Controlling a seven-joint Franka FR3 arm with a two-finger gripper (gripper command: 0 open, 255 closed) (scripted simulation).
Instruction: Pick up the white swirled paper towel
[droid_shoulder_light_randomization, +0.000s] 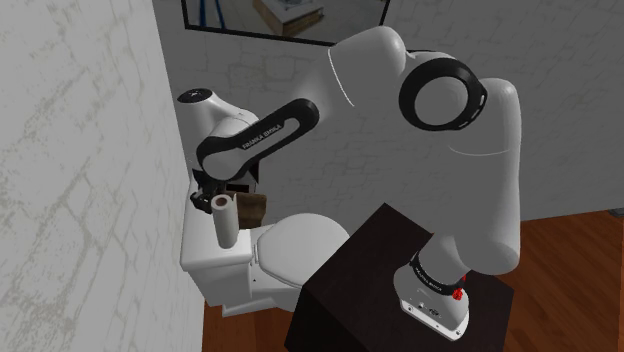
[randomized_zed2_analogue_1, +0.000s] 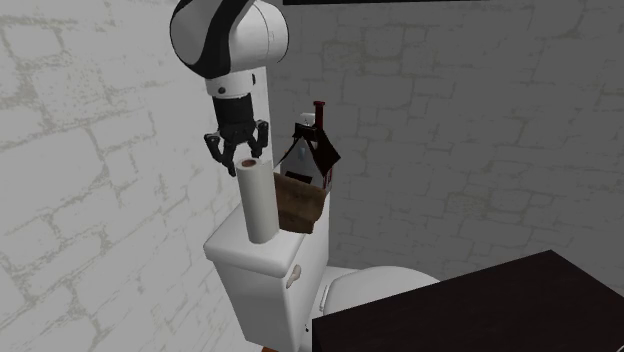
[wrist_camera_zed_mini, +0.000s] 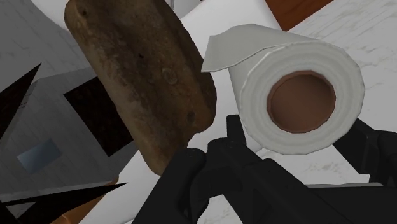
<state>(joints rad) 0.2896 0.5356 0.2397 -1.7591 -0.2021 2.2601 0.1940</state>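
Hovering above the toilet tank (randomized_zed2_analogue_1: 262, 258), the jaws point straight down, spread wide and holding nothing. I see the fingers (wrist_camera_zed_mini: 376, 149) on either side of the top end of the paper towel roll (randomized_zed2_analogue_1: 258, 205); I cannot tell if they touch it.

- Roll: white, brown core, standing upright on the tank lid at its end toward the second exterior view's left. A loose flap of sheet lifts off its side in the wrist view.
- Just beside the roll, a rough brown box (randomized_zed2_analogue_1: 298, 203) with a small dark-roofed house model (randomized_zed2_analogue_1: 312, 150) standing behind it.
- Arm: rises from the dark stand (droid_shoulder_light_randomization: 400, 285), elbow high, forearm (droid_shoulder_light_randomization: 262, 135) sloping down toward the shoulder view's left, wrist bent so the hand hangs vertical.
- Pale brick wall (randomized_zed2_analogue_1: 90, 150) behind the tank; closed toilet lid (droid_shoulder_light_randomization: 300, 245) in front.
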